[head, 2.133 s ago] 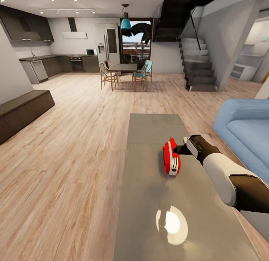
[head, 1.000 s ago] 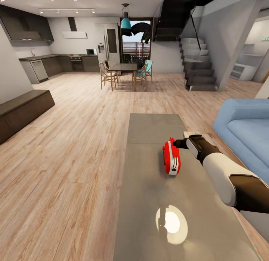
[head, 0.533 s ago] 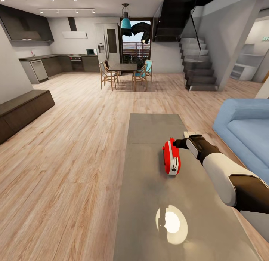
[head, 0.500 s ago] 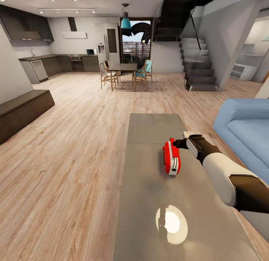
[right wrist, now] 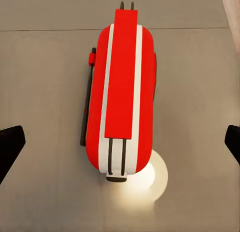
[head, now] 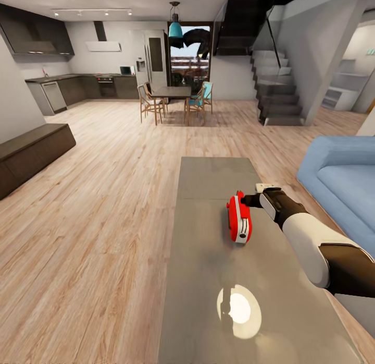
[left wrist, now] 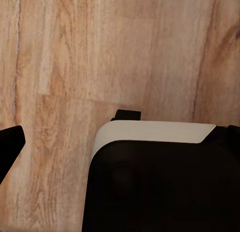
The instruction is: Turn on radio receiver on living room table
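Radio receiver (head: 238,219) sits on the table (head: 208,280), a little past the middle of the glossy grey top, well clear of either long edge. It rests narrow and upright, one broad face turned toward 9 o'clock and the other toward the sofa (head: 338,181) at 3 o'clock. The right gripper (head: 255,197) hangs just above it, near but apparently not touching. In the right wrist view the radio receiver (right wrist: 121,92) fills the centre, a red band flanked by white rims, its thin dark antenna lying along one flank, and the two dark fingertips (right wrist: 10,144) stand far out at either edge, so the jaws are spread wide with nothing between them.

The left wrist camera looks onto the wood floor (left wrist: 100,57); one dark fingertip shows at the frame edge, too little to judge whether that gripper is spread or closed.

Judged by its look, the radio is a light, rigid plastic shell on a slick, reflective surface, so a sideways poke would probably slide or tip it rather than press anything. A light pinch across the two broad faces should steady it; the thin antenna looks a weak place to grab. Where the switch sits is unclear from these angles, possibly the small red knob beside the antenna.
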Motion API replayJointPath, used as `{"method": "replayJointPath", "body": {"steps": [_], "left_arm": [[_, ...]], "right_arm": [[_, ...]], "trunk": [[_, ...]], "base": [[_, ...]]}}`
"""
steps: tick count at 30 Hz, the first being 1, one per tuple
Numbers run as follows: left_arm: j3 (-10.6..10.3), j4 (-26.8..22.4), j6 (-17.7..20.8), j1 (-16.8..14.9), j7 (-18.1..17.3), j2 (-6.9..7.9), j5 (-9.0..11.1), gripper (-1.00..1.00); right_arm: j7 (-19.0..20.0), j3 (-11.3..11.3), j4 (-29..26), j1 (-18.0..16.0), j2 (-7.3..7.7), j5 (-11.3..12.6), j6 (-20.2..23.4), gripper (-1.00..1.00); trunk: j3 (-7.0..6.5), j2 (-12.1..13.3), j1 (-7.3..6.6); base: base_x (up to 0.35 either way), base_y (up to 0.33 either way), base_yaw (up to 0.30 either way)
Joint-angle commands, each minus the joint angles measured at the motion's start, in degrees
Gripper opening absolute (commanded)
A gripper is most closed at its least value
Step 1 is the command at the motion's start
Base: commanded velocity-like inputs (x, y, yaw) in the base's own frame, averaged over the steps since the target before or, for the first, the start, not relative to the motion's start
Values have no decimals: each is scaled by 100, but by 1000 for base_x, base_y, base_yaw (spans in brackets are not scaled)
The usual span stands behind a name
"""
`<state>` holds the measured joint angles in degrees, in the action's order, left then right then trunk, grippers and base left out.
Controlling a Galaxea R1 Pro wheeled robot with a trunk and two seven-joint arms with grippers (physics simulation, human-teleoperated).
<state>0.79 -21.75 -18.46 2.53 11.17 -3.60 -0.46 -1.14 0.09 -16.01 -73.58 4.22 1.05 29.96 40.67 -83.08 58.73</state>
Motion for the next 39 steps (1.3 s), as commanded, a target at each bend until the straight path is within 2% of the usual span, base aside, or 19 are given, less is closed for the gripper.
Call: {"method": "replayJointPath", "body": {"steps": [1,39], "left_arm": [[0,-1,0,0,0,0,-2,100],[0,5,0,-1,-1,-1,-7,100]], "right_arm": [[0,0,-2,0,0,0,-1,100],[14,-16,-6,2,7,-9,-37,100]], "trunk": [[9,0,0],[358,0,0]], "base": [[0,0,0],[0,0,0]]}}
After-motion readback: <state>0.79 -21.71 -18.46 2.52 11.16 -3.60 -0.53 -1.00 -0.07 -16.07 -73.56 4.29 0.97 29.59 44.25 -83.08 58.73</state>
